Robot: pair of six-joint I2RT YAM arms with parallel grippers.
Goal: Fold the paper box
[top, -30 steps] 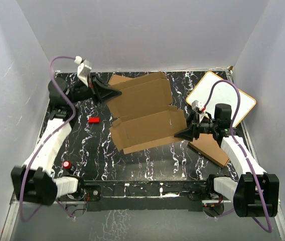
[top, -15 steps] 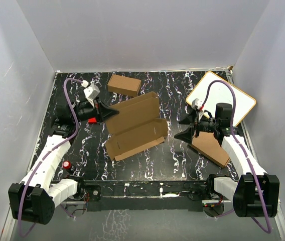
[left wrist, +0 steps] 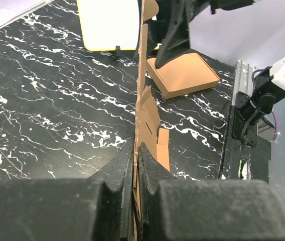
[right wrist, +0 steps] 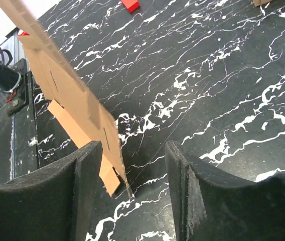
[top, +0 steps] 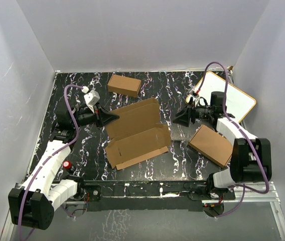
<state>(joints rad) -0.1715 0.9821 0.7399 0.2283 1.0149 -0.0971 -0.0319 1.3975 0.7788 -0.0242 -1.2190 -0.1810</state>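
Observation:
The paper box is an unfolded brown cardboard sheet with flaps and slots, held tilted above the middle of the table. My left gripper is shut on its left edge; in the left wrist view the jaws pinch the sheet edge-on. My right gripper hovers just off the sheet's right edge, open. In the right wrist view the sheet's corner hangs beside the left finger, inside the gap but untouched by either pad.
A small chunky carton sits at the back. A flat brown carton lies at the right under my right arm, with a white yellow-rimmed board behind it. A red knob is near the left base, and a red block lies beyond the sheet.
The left gripper pulled the sheet nearer and leftward, uncovering the small carton. The right gripper opened wider and swung toward the back.

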